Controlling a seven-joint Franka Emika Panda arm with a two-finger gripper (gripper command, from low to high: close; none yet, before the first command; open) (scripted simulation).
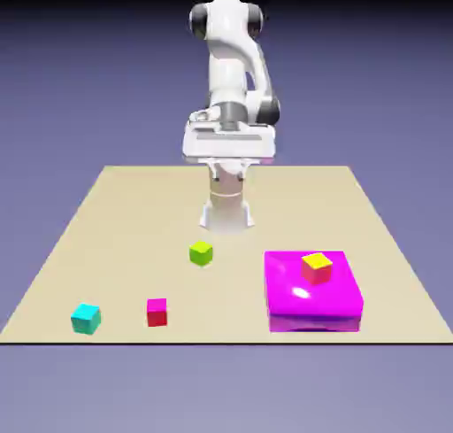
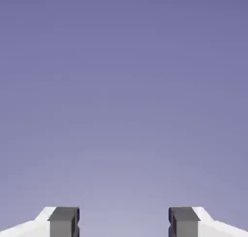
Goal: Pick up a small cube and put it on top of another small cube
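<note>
Out front, exterior view: my arm is folded up high over the table (image 1: pixel 133 210) with the pincer (image 1: pixel 227 167) hanging under the hand, well above everything.
Pincer state: jaws stand wide apart, nothing between them.
Green cube (image 1: pixel 201 253): nearest to the pincer, below it and slightly toward the exterior view's left; my likely pick.
Red cube (image 1: pixel 157 312) and cyan cube (image 1: pixel 86 318): farther out from the pincer, toward the exterior view's left, well apart from each other.
Yellow cube (image 1: pixel 316 267): sits on a magenta block (image 1: pixel 336 307), off to the exterior view's right of the pincer.
Handling, my guess: small rigid cubes, light, flat-sided; I'd close on two opposite faces at mid-height, squarely, so it doesn't twist out.
Hand view: only plain backdrop, with the two grey fingertips (image 2: pixel 63 221) at the bottom edge, far apart.
What each gives me: exterior shows all cubes and the layout; hand view shows no cube at all, only confirms the gap is empty.
</note>
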